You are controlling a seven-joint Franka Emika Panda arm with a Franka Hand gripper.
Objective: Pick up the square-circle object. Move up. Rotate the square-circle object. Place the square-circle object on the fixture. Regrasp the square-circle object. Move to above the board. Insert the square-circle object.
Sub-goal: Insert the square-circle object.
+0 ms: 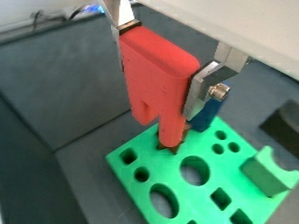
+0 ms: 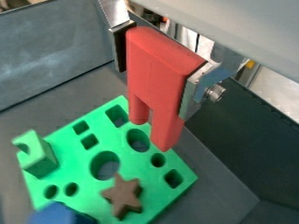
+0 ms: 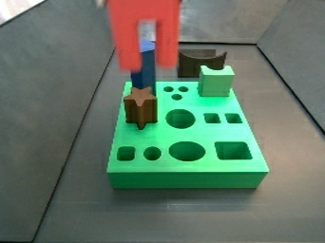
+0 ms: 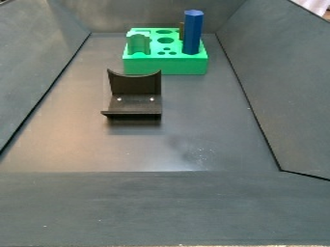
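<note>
Hanging over the board (image 1: 193, 179), the gripper (image 1: 170, 52) has its two silver fingers (image 1: 121, 17) clamped on the square-circle object (image 1: 158, 79), one plate on each side of the red block. In both wrist views the piece points down: its broad square end sits up between the plates, and its two narrower legs reach toward the bright green slab below. In a wrist view the legs' tips lie near the holes at the slab's edge — whether they touch the surface cannot be told.

In a side view the red piece (image 3: 143, 28) shows as a blur at the frame's upper edge, above the board's (image 3: 187, 161) far left part, in front of the blue prism (image 3: 146, 65). The brown star peg (image 3: 140, 106) stands in the board just below that prism. A pale green notched block (image 3: 216, 80) sits at the board's far right corner, and the fixture (image 3: 193, 61) stands on the dark floor just behind it.

In a side view taken from the opposite end, the fixture (image 4: 133, 95) rests on the floor well apart from the board (image 4: 165, 55), which lies at the far wall with the blue prism (image 4: 194, 31) upright in it. The gripper and the red piece do not show there.

A wrist view also shows the star peg (image 2: 124, 194) seated in the slab (image 2: 87, 153) — the notched green block (image 2: 34, 152) stands at one corner
</note>
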